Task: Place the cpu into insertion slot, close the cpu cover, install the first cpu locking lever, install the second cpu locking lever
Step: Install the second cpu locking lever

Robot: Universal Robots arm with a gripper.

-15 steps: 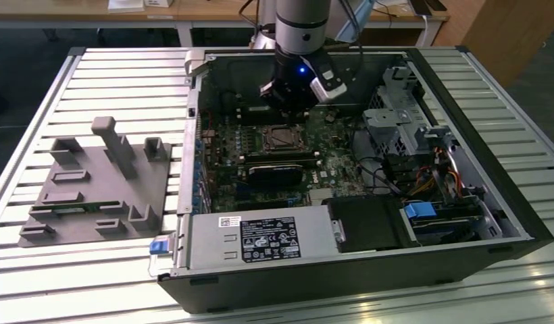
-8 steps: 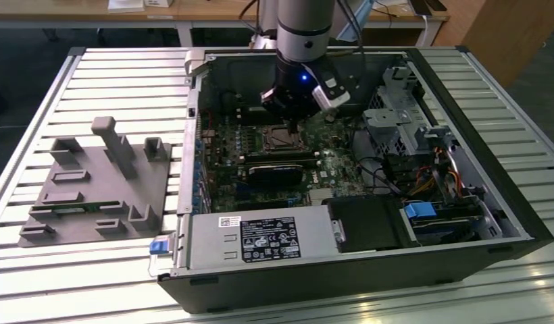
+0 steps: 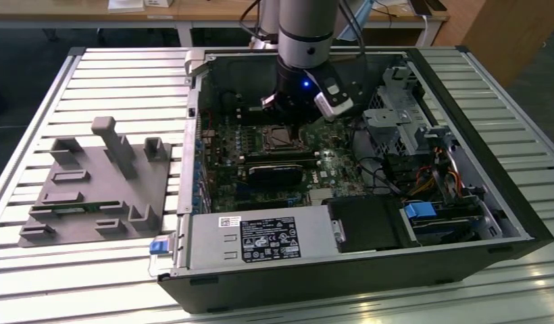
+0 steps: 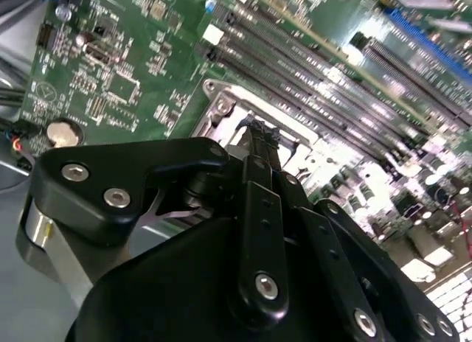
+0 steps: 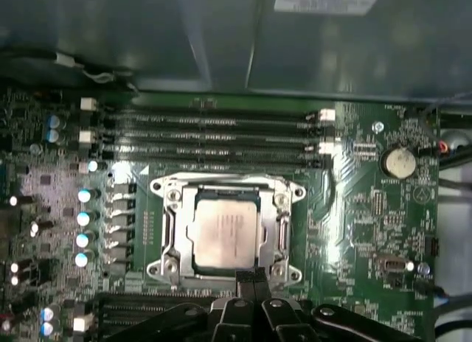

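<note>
One slatted metal bench carries an open computer case lying on its side, and a grey moulded fixture tray rests on the slats towards the exterior view's left. Inside the case the green motherboard lies flat, with a black heatsink block near its middle and a labelled power supply along the near edge. The robot arm comes down from above into the far part of the case, its claw poised right over the socket's edge. In both wrist views its black fingertips are pressed together, with nothing visible between them. The insertion slot, framed in bright metal, lies beside the long black memory slots. The cpu cover lies flat around the chip. The cpu sits in the slot, its dull silver top showing through the cover's window. A round coin battery sits on the board well apart from the socket.
</note>
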